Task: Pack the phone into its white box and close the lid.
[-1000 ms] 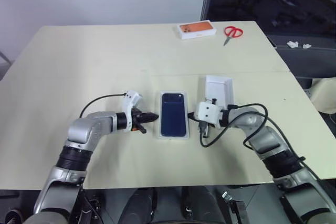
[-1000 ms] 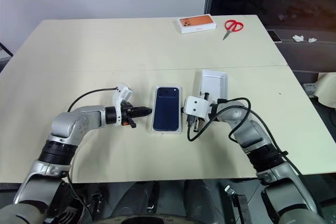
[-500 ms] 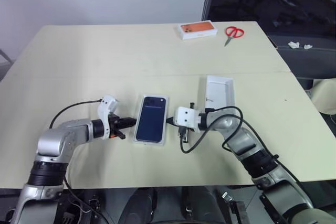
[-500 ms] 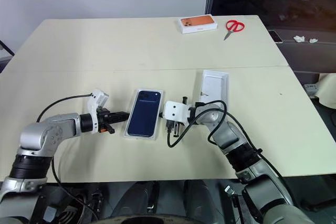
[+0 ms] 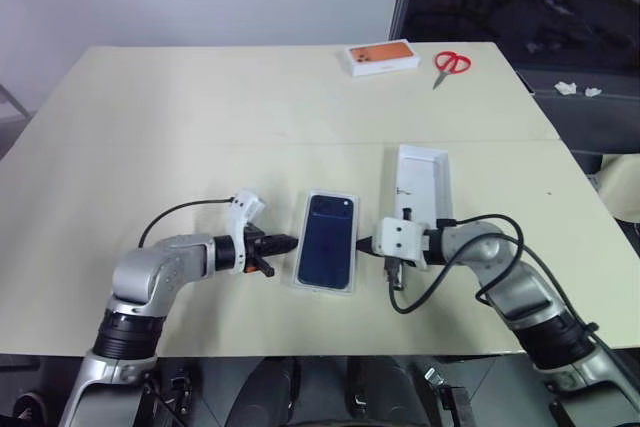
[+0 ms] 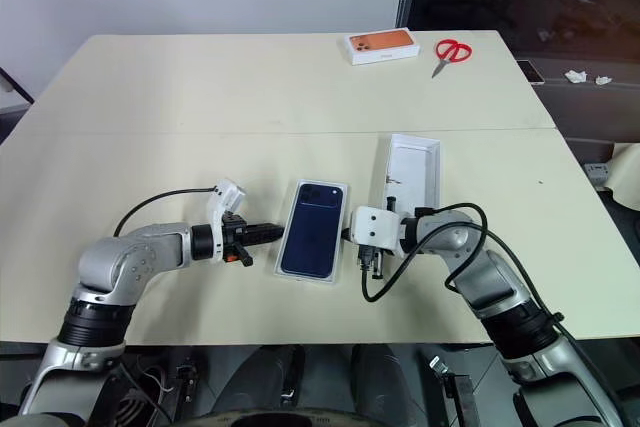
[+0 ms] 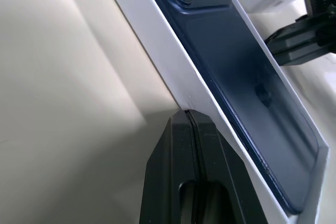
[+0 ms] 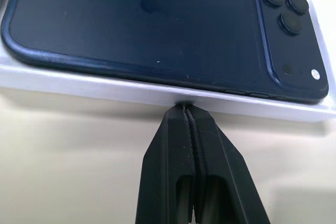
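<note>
Between the two grippers lies the phone (image 5: 328, 252), back up in the white box (image 6: 284, 265), near the front of the table (image 5: 200, 117). Left gripper (image 7: 187, 115) has its fingers pressed together, the tip touching the box's left long wall; right gripper (image 8: 184, 107) is likewise shut, its tip against the opposite long wall. Wrist views show what the head views cannot: each closed tip meets the white wall at table level, and the phone's dark rim stands slightly above the wall, camera cluster at the far end. From the head, the wider layout shows: a white tray-like piece (image 5: 421, 182) lies just beyond the right gripper, well apart from an orange-topped box (image 5: 382, 57) and red scissors (image 5: 450, 63) at the far edge. Left of the box, the tabletop is bare.
</note>
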